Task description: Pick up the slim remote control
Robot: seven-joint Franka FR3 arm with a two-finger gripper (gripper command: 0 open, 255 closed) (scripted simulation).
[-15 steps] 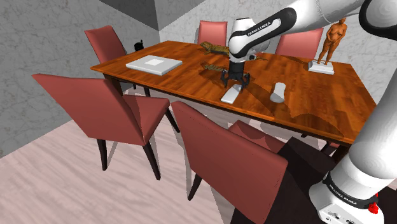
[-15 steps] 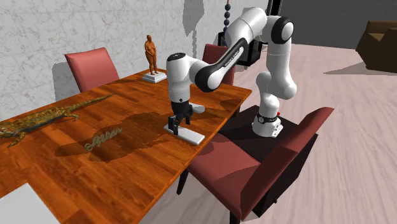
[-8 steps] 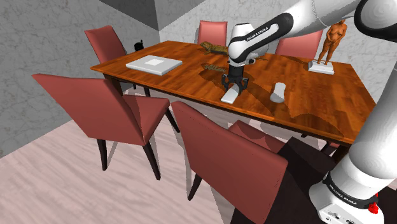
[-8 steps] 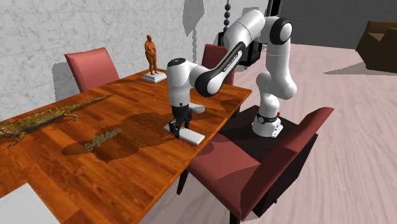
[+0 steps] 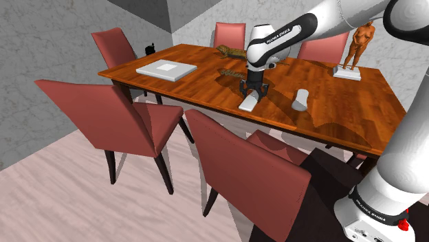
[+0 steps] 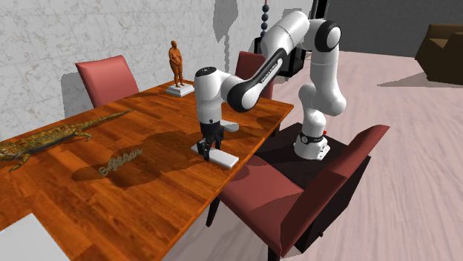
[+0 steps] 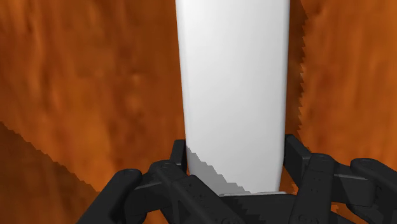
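The slim remote (image 5: pixel 248 104) (image 6: pixel 222 157) is a plain white bar lying flat on the wooden table (image 5: pixel 344 117), near its front edge. My black gripper (image 5: pixel 253 91) (image 6: pixel 205 147) points straight down over the remote's far end. In the wrist view the white remote (image 7: pixel 232 83) runs away from the hand, and the two black fingers (image 7: pixel 177 160) clasp its sides. The gripper (image 7: pixel 233 173) is shut on it. The remote still rests on the table.
A second white object (image 5: pixel 300 100) lies close by on the shoulder view's right. A white book (image 5: pixel 165 69), a lizard figure (image 6: pixel 52 137), a flat word ornament (image 6: pixel 122 159) and a brown statuette (image 5: pixel 357 45) also sit on the table. Red chairs (image 5: pixel 117 117) surround it.
One second ago the fingers stood apart above the remote's end. They have since come down a little and closed on it. Nothing has moved in the last half second.
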